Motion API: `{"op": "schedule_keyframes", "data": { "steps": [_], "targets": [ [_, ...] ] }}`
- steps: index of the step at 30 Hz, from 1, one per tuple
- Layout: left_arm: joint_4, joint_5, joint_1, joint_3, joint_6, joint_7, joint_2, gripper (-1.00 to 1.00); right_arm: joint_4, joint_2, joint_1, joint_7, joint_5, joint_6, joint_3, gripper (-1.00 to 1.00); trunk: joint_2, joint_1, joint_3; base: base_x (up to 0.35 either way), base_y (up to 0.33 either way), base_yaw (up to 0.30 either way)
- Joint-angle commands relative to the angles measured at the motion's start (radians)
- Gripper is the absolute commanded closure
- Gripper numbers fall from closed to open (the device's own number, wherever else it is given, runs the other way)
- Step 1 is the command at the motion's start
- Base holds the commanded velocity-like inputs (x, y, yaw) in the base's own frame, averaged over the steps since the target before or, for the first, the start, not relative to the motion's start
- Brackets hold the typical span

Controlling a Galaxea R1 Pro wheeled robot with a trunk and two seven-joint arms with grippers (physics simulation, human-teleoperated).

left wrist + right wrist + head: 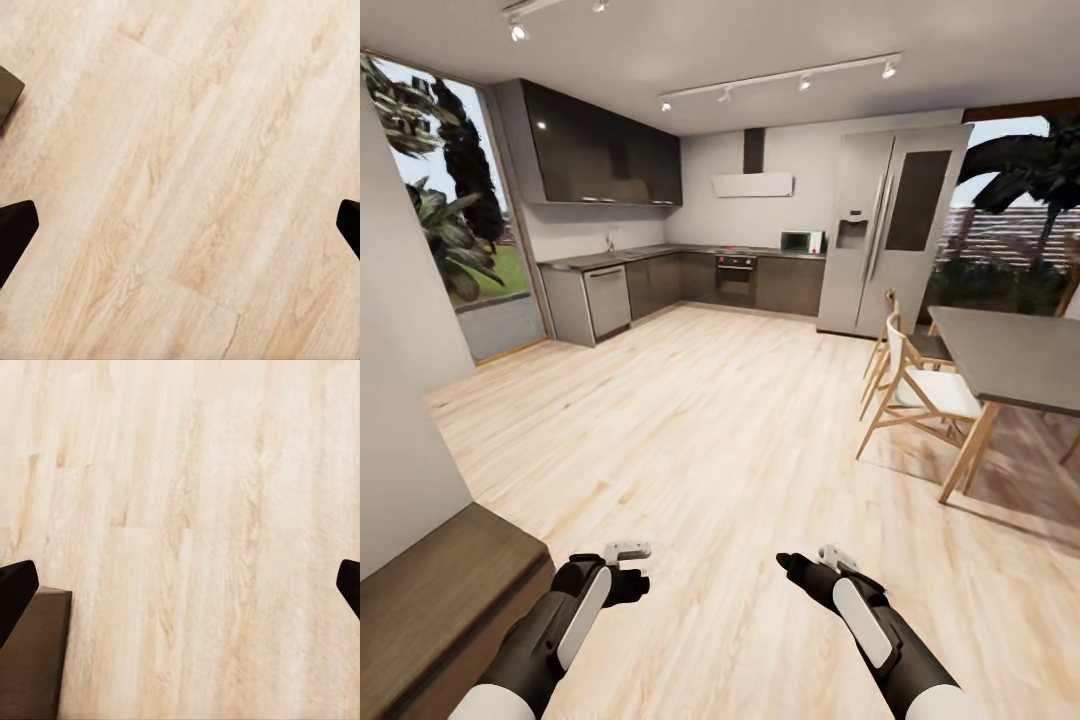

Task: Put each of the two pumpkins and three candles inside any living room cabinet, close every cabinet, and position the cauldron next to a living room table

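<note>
Open-plan room w/ pale wood floor. Far wall: grey kitchen units, oven, microwave, tall steel fridge. On the right, a grey-topped dining table w/ 2 light wood chairs tucked beside it. Nothing stands on the open floor btwn the robot and the kitchen.

Left gripper and right gripper hang low over bare planks, well apart from each other. Both jaws spread wide in the wrist views, 1 dark fingertip at each edge of the frame, floor btwn them, holding nothing, touching nothing.

The cabinet, dark brown top, sits just beside the left arm at the lower-left corner; its corner also peeks in the left wrist view, apart from the jaws. A dark brown corner shows by the left fingertip in the right wrist view too; can't tell what it belongs to.
</note>
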Motion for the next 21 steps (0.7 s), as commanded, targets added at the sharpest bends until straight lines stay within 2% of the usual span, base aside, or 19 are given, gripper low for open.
{"op": "schedule_keyframes", "data": {
  "steps": [1, 21],
  "targets": [
    [0.0, 0.01, -0.001, -0.001, 0.003, 0.01, -0.001, -1.0, -0.002, -0.001, 0.0, -0.01, -0.011, 0.002, 0.002, -1.0, -0.001, 0.0, -0.001, 0.0, 0.0, 0.291],
    [-0.001, 0.009, -0.001, -0.002, 0.003, 0.011, -0.001, -1.0, -0.003, -0.001, 0.0, -0.01, -0.011, 0.011, 0.002, -1.0, -0.001, 0.0, -0.001, 0.0, 0.0, 0.291]
  ]
}}
